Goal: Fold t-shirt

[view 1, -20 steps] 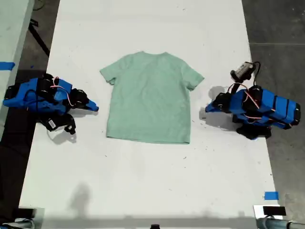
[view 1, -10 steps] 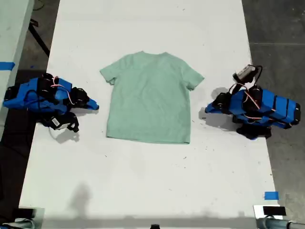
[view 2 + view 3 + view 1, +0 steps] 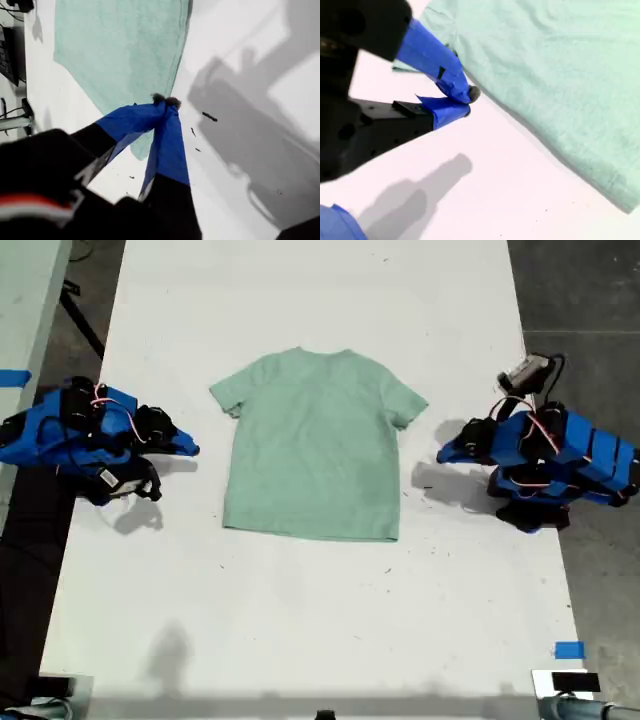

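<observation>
The t-shirt [image 3: 315, 445] lies flat and spread out on the white table [image 3: 300, 620], about in the middle between the two blue arms. Its round neck points to the far side, its hem [image 3: 310, 532] to the near side, and both short sleeves are open to the sides.

The first gripper [image 3: 445, 452] is on the exterior view's right, beside the t-shirt and a little nearer than the sleeve [image 3: 405, 405] on that side. It does not touch the cloth. In the first wrist view its two blue fingers meet at the tips, so it is closed and empty, and a corner of the t-shirt shows just beyond them. A dark shadow of the arm falls on the table next to it.

The second gripper [image 3: 192, 449] is on the exterior view's left and points toward the t-shirt, also apart from it. In the second wrist view its tips are pressed together with no cloth between them. The side edge of the t-shirt runs close past these tips.

A small piece of blue tape [image 3: 568, 650] sticks on the near part of the table, at the exterior view's right.
</observation>
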{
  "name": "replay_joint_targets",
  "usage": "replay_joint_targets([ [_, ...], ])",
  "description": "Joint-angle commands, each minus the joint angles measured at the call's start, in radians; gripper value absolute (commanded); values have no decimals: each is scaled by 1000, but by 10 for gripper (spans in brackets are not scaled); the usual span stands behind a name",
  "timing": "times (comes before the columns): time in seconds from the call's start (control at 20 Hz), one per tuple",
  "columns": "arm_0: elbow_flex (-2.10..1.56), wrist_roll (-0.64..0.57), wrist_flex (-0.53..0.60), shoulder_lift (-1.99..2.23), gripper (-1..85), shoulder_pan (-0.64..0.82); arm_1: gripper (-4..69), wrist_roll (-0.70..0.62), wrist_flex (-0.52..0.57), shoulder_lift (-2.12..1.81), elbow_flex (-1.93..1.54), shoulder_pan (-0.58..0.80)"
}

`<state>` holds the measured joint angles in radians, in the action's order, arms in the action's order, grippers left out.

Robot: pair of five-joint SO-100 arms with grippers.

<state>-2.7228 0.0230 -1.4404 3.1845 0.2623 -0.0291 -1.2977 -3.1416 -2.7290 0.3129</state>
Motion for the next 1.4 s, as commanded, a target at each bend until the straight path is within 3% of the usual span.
replay_joint_targets([
  [0.0, 224, -64, 14, -258, 0, 71, -11, -104, 6, 152, 187, 87],
  [0.65, 950, -477, -158, -992, 0, 543, -11, -468, -117, 864, 904, 449],
  [0.9, 1106, -534, -199, -1135, 6, 620, -13, -511, -207, 1039, 1101, 512],
  [1.05, 1120, -549, -216, -1150, 132, 629, 145, -535, -267, 1108, 1173, 525],
  [1.15, 1118, -555, -219, -1152, 218, 630, 199, -549, -273, 1121, 1177, 534],
  [1.25, 1118, -566, -221, -1152, 254, 630, 290, -580, -275, 1134, 1178, 541],
  [1.35, 1118, -575, -224, -1152, 262, 630, 296, -609, -275, 1144, 1172, 554],
])
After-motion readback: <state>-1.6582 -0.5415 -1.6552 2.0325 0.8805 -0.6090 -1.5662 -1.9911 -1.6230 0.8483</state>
